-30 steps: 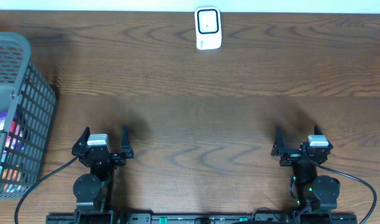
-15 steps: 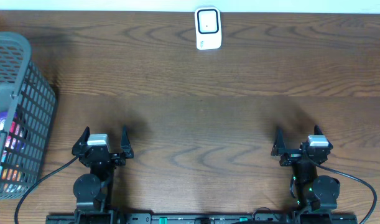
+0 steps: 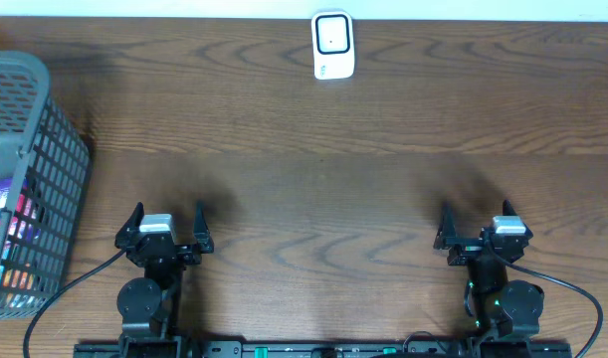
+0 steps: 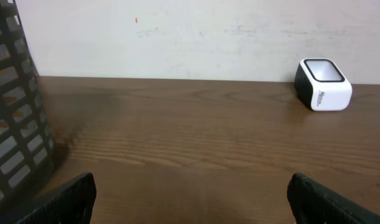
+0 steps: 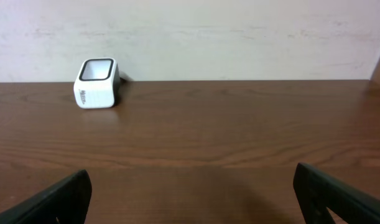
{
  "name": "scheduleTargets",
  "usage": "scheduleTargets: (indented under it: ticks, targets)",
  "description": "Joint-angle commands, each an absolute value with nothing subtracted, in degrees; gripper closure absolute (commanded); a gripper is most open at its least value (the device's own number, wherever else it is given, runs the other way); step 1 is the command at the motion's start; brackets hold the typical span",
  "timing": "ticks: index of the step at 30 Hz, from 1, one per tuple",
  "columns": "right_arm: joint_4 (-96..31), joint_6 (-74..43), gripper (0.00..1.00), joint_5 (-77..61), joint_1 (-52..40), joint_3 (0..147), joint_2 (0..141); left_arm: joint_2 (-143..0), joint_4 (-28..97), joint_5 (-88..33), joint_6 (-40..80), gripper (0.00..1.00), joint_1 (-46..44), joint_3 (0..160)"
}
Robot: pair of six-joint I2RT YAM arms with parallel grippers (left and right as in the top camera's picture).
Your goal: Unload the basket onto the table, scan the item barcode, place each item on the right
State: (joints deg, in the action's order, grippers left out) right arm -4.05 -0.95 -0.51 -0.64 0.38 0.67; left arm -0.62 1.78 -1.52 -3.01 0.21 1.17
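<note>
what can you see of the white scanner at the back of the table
The scanner is a small boxy unit with rounded corners, its white body looking like smooth plastic, with a black-framed pale window on top, small dark lettering on one face and a black side. It stands upright near the far edge of the wooden table, resting on its surface; nothing else touches it.

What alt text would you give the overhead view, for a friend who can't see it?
A small white scanner sits at the far edge of a dark wooden table. At the near edge, the robot's left hand and right hand are open and empty; a grey basket holding colourful items stands at the left.
</note>
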Motion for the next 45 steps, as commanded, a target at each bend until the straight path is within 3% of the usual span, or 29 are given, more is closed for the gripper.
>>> scheduleTargets:
  ticks: [1, 21, 27, 30, 34, 38, 42, 45]
  targets:
    - [-4.29, -0.34, 0.01, -0.99, -0.73, 0.32, 0.38, -0.23, 4.16, -0.64, -2.74, 0.02, 0.03, 0.23]
    - [-4.29, -0.34, 0.01, -0.99, -0.73, 0.32, 0.38, -0.23, 3.81, -1.52, -1.85, 0.02, 0.03, 0.25]
    - [-4.29, -0.34, 0.01, -0.99, -0.73, 0.32, 0.38, -0.23, 1.23, -36.27, 28.84, 0.02, 0.03, 0.27]
    - [-4.29, -0.34, 0.01, -0.99, -0.73, 0.32, 0.38, -0.23, 0.34, -39.66, 40.51, 0.02, 0.03, 0.27]
    - [-4.29, -0.34, 0.01, -0.99, -0.73, 0.32, 0.38, -0.23, -12.03, -41.23, 42.59, 0.02, 0.03, 0.27]
    - [-4.29, -0.34, 0.01, -0.99, -0.73, 0.32, 0.38, -0.23, -35.57, -35.75, 42.54, 0.02, 0.1, 1.04]
    - [-4.29, -0.34, 0.01, -0.99, -0.73, 0.32, 0.38, -0.51, -37.74, -19.4, 41.17, 0.02, 0.1, 5.89]
    - [-4.29, -0.34, 0.01, -0.99, -0.73, 0.32, 0.38, -3.49, -37.23, -11.46, 32.4, 0.02, 0.1, 12.14]
